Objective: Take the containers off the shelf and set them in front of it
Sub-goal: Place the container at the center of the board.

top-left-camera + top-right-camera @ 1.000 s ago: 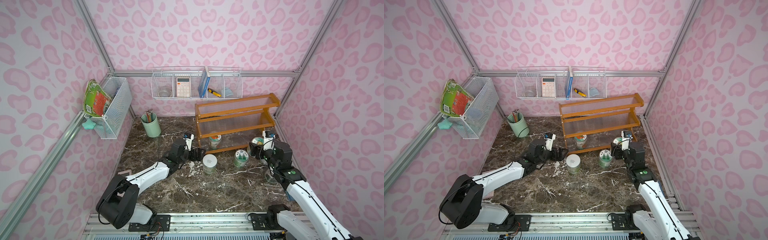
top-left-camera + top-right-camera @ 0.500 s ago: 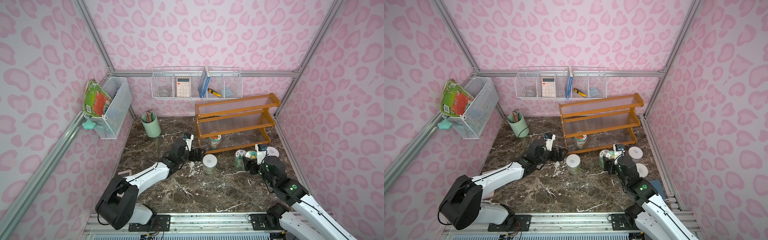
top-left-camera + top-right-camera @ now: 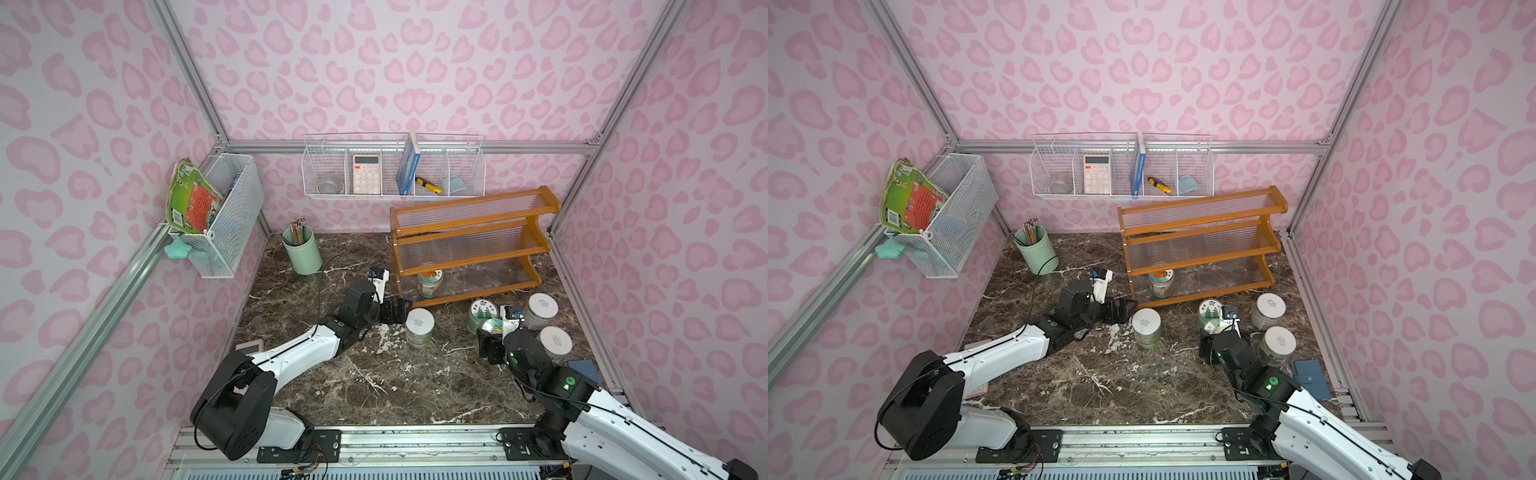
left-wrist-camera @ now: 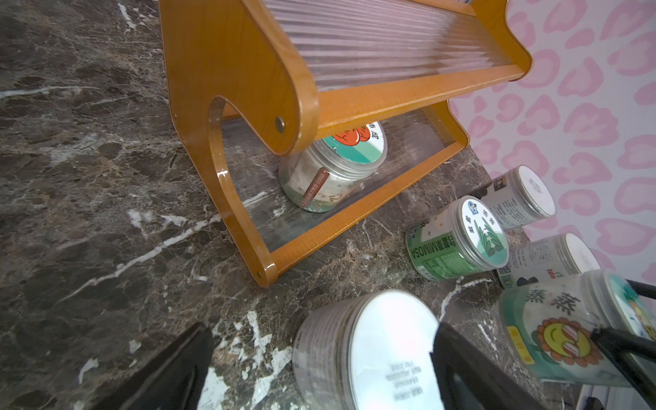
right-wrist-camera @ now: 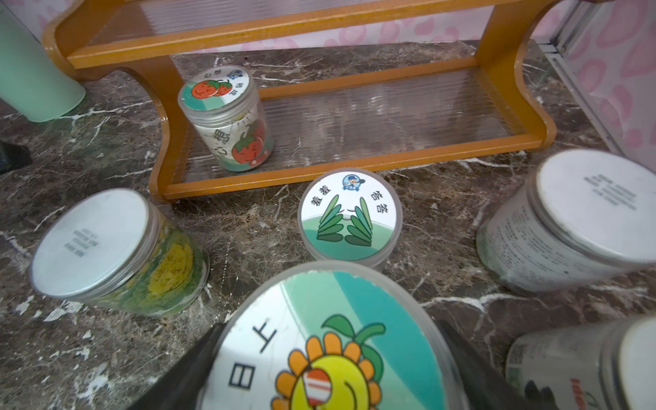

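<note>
Six jars, one shelf [image 3: 469, 232], two grippers; one jar, the tomato jar [image 3: 429, 282], stands on the shelf's bottom tier near its left end; five are in front of the shelf: a white-lid jar [image 3: 419, 326], the mimosa jar [image 3: 482, 313], the sunflower jar [image 4: 553, 333] and two more white-lid jars [image 3: 540, 309] [image 3: 555, 343] at the right. The left gripper [image 3: 397, 311] gapes wide, holding nothing, just beside the first white-lid jar; the right gripper [image 5: 328, 358] clamps the sunflower jar, which leans a little; whether it touches the table I cannot tell. A second ago the right gripper held this jar by the shelf's right end; now it is nearer the front, among the set-down jars; the left arm is unmoved.
</note>
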`<state>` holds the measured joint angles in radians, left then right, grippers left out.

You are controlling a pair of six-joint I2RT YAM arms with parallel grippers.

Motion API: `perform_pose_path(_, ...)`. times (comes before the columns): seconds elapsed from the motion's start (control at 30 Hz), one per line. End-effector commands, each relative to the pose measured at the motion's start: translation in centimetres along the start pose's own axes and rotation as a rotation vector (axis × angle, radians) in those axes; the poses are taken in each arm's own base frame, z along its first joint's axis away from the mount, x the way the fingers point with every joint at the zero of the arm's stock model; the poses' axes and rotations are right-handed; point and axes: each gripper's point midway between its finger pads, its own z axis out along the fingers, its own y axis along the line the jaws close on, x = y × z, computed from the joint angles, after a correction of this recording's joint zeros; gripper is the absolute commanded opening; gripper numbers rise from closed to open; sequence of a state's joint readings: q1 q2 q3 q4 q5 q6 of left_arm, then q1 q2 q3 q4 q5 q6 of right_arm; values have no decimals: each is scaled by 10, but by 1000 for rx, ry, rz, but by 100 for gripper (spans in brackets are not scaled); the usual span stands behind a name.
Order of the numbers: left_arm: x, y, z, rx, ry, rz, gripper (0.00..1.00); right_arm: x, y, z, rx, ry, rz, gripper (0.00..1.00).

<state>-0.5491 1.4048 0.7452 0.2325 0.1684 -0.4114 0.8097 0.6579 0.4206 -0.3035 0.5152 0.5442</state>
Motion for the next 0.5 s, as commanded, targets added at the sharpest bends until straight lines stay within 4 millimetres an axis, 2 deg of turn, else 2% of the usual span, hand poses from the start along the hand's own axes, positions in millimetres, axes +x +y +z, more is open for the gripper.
perform_pose_path(0.0, -5, -1, -1, -4, -12, 13, 99, -2, -6, 2, 39, -47, 88, 67)
perform_pose_path(0.3, -3, 1, 0, -10, -6, 17, 100, 18, -19, 15, 119, -28, 61, 67)
perform_pose_path(0.47, -3, 2, -1, -19, -9, 16, 99, 26, -19, 25, 123, -16, 53, 68)
